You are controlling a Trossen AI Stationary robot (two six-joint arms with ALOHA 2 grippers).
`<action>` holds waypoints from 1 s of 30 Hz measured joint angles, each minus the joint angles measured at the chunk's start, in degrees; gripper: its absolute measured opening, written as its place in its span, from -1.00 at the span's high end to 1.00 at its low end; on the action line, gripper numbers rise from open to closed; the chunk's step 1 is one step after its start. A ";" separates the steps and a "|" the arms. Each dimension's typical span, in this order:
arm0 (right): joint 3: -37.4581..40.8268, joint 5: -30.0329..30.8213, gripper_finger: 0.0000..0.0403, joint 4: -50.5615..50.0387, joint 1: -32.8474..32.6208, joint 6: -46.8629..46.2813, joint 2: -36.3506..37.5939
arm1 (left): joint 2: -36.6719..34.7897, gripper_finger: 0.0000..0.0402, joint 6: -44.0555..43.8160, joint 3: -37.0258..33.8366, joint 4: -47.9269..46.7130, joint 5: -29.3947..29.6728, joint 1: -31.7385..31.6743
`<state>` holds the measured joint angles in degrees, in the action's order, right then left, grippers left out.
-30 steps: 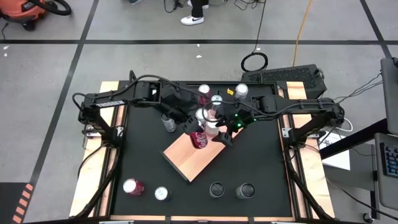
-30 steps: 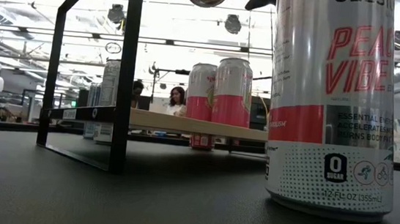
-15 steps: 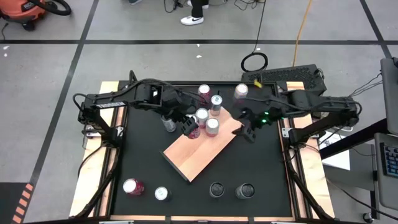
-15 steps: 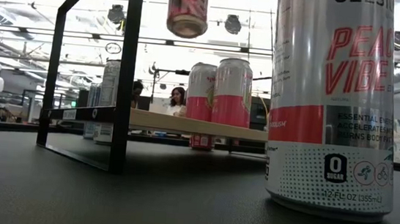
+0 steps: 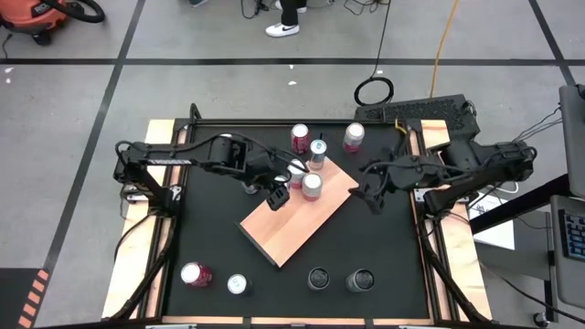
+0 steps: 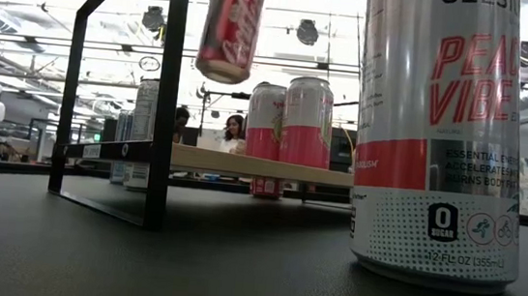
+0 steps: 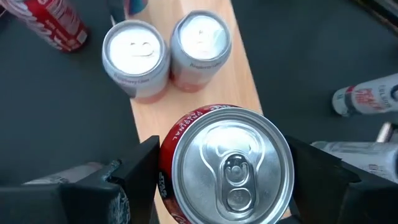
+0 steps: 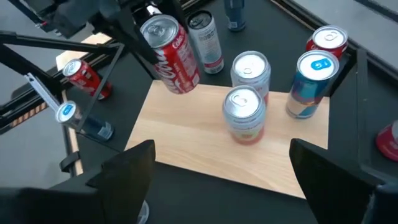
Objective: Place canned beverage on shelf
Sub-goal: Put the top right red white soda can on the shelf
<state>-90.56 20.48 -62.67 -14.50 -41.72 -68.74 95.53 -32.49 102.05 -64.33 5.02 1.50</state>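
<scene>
My left gripper (image 5: 279,189) is shut on a red cola can (image 8: 174,56) and holds it in the air over the far part of the shelf (image 5: 283,228). The shelf is a light-brown wooden board on a black frame. The can also shows in the low view (image 6: 230,28), hanging above the board (image 6: 243,163). Two pink-and-white cans (image 8: 249,68) (image 8: 242,112) stand upright on the board's far end. My right gripper (image 5: 373,195) is open and empty, just off the shelf's right edge. My left gripper pinches the red can's side wall near its top rim (image 7: 171,155), one finger (image 7: 134,180) on each side. The fingers come slanting down from the table's left. The can hangs below them, top up and a little tilted, clear of the board.
Several cans stand on the black tabletop: three by the far edge (image 5: 300,137) (image 5: 317,151) (image 5: 353,137), one left of the shelf (image 5: 249,180), and several along the near edge (image 5: 195,274) (image 5: 360,280). A Celsius can (image 6: 440,136) stands close to the low camera.
My right gripper has drawn back from the shelf toward the table's right edge. My left gripper has turned the red can from lying level to nearly upright, shifted it a little toward the table's far left, and then brought it down closer to the board.
</scene>
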 joint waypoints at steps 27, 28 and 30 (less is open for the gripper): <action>0.07 2.28 -0.74 1.51 -3.89 -2.89 -3.36 | -8.61 -0.39 -11.22 -28.58 22.93 5.91 1.51; 0.07 2.28 -0.74 1.62 -3.96 -3.04 -3.40 | -9.01 -0.39 -11.55 -29.45 23.07 6.29 1.59; 0.07 2.25 -0.74 1.59 -3.98 -3.07 -3.42 | -10.10 -0.39 -12.41 -31.34 25.41 6.75 1.64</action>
<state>-90.50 22.74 -61.08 -18.48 -44.79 -72.16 85.43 -44.90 70.71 -38.92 11.76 3.14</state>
